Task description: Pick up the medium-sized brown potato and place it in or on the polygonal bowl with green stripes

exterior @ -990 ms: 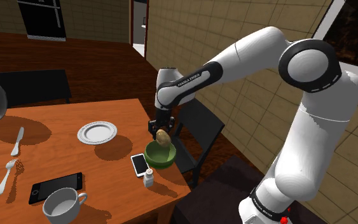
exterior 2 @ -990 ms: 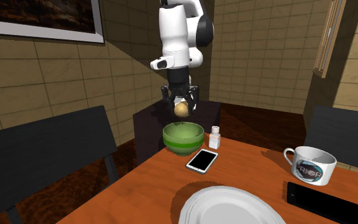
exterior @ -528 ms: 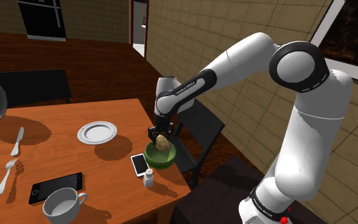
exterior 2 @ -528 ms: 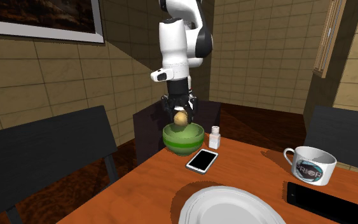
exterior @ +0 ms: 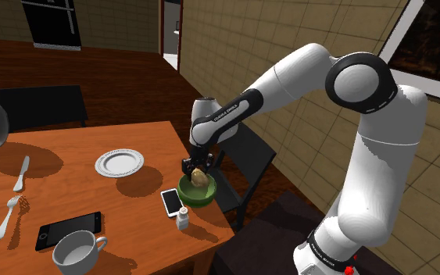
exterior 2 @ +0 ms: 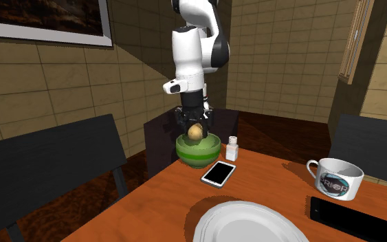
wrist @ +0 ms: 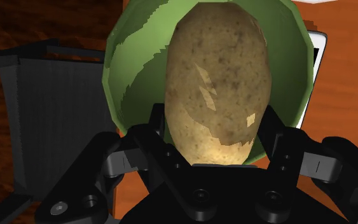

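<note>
My black gripper [exterior 2: 196, 130] is shut on a brown speckled potato [wrist: 219, 79], holding it upright. The potato [exterior 2: 196, 130] hangs at the rim of the green striped polygonal bowl [exterior 2: 198, 152], its lower end dipping into the bowl's mouth. In the shoulder view the potato [exterior: 200, 175] and gripper [exterior: 199, 169] sit directly over the bowl [exterior: 197, 191] near the table's right corner. In the wrist view the green bowl [wrist: 128, 70] spreads behind the potato, and the black fingers [wrist: 152, 130] clasp its sides.
A white phone [exterior 2: 218, 173] and a small shaker [exterior 2: 232, 148] lie beside the bowl. A white plate [exterior: 119, 162], dark tablet [exterior: 68, 230], white mug [exterior: 76, 251], fork [exterior: 5, 218] and knife [exterior: 21, 173] lie on the wooden table [exterior: 69, 203]. Dark chairs [exterior 2: 54, 172] stand at the table's edges.
The gripper has come down with the potato, from just above the bowl to the bowl's rim. The grip has stayed shut.
</note>
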Motion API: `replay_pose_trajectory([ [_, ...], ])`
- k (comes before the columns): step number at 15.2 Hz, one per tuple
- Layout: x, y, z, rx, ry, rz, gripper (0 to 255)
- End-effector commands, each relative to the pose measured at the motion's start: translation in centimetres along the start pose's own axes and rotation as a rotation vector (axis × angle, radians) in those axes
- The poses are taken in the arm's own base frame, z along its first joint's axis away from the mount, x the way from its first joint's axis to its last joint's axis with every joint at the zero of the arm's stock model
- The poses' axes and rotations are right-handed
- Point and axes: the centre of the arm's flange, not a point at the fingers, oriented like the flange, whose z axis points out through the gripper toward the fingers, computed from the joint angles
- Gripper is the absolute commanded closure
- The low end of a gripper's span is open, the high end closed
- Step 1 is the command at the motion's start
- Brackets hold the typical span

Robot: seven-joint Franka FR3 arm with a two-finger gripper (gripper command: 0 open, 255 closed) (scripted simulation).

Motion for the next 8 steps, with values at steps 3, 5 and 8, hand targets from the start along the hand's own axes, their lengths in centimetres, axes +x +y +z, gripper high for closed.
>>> replay_pose_trajectory([
  [3,0.00,0.00,0.01,0.000,0.000,0.000,0],
  [5,0.00,0.00,0.01,0.000,0.000,0.000,0],
  [8,0.00,0.00,0.01,0.000,0.000,0.000,0],
])
